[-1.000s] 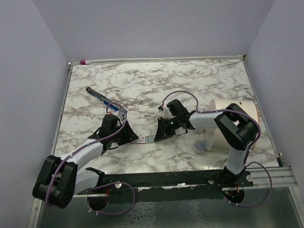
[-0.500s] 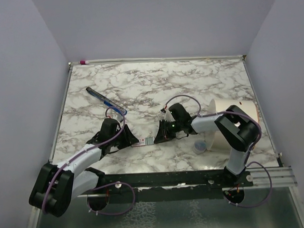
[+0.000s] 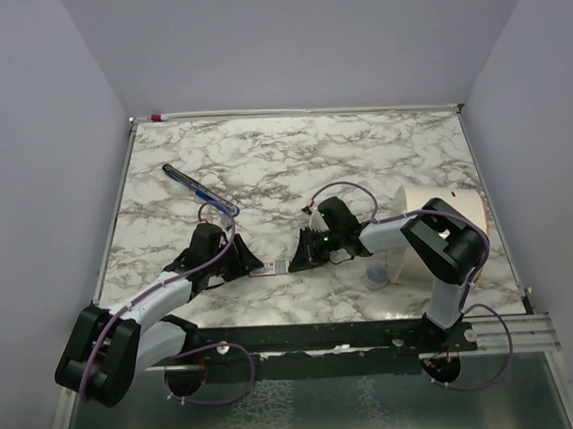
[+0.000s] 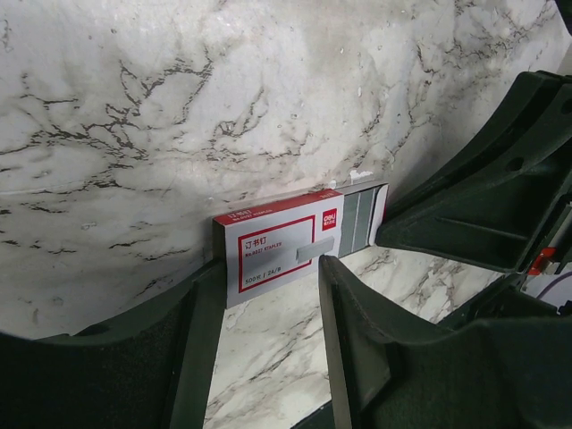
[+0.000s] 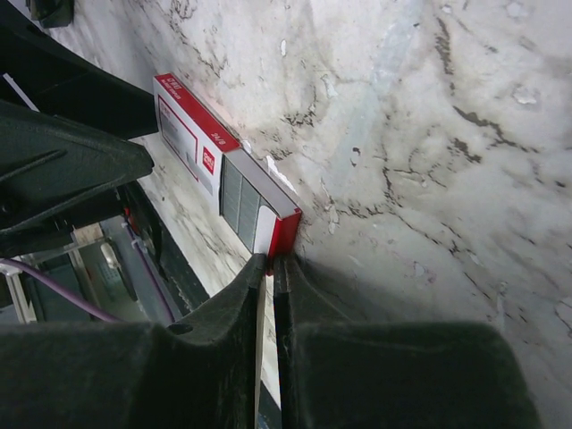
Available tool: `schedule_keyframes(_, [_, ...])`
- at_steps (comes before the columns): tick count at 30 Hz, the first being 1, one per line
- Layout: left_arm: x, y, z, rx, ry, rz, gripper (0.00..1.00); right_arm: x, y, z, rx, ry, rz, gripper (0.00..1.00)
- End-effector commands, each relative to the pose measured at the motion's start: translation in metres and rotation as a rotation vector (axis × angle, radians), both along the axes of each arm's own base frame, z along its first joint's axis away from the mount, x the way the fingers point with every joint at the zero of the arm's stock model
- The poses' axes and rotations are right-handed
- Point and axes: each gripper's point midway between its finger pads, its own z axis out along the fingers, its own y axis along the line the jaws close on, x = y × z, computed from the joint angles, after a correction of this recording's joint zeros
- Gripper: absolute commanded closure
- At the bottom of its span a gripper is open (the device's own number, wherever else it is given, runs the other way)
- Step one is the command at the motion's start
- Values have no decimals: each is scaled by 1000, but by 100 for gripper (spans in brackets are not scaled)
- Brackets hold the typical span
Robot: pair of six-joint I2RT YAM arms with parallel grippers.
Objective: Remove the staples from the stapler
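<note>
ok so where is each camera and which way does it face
top external: above and behind the bases, looking down on the marble table; both arms show
left wrist: faces along the left gripper to the red-and-white box; its fingers show, the right gripper opposite
right wrist: low, faces along its own fingers to the box's open end
all three share the box

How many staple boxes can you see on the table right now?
1. The staple box lies on the marble table between the arms, the left fingers either side of it, its tray slid out toward the right fingers. Others could hide behind the arms.
</note>
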Motion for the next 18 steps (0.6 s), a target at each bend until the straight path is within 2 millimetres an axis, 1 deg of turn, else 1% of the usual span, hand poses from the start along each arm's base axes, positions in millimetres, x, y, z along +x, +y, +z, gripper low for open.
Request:
schedule_keyframes(1, [-7, -8, -2, -26, 17, -30, 52, 0, 12, 1, 22, -15, 22, 91])
schedule_keyframes(4, [-6, -10, 0, -23, 12, -36, 52, 0, 14, 1, 25, -15, 19, 91])
schedule_keyframes(8, [-5, -14, 2, -27, 2, -49, 51, 0, 17, -5, 26, -6, 22, 92])
schedule_keyframes(18, [-6, -16, 0, -18, 7, -60, 51, 3, 25, -8, 22, -3, 31, 99])
